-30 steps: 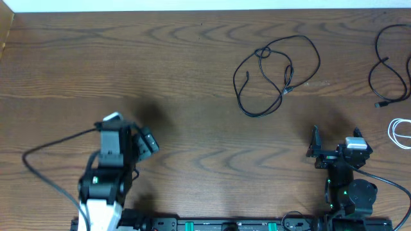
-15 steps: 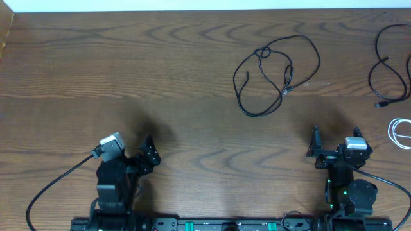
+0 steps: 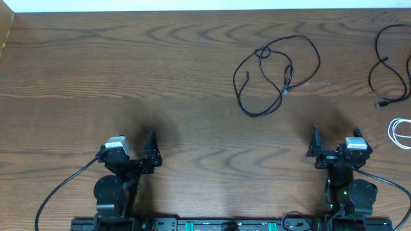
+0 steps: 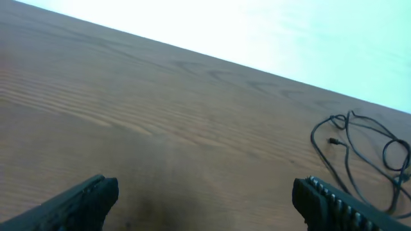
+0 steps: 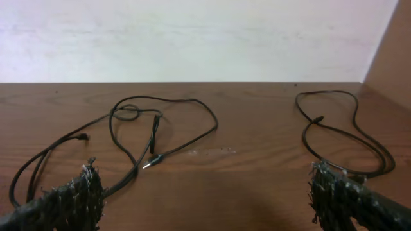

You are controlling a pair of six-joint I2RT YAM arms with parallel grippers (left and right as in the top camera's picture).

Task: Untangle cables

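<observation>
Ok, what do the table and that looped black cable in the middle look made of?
The table: wood or wood-look laminate, matte brown, visible grain lines. The black cable: probably rubber or plastic jacket, smooth and limp, lying in loose loops.

Robotics lab bench, not a home or a shop: the left arm [image 3: 110,192] and right arm [image 3: 350,192] sit on a black mounting rail [image 3: 225,225] with green fittings, along the near edge of a wood-grain table [image 3: 160,77]. The backdrop is a plain white wall [image 5: 192,38]. A bare wooden side panel [image 5: 392,58] closes off the right end.
</observation>
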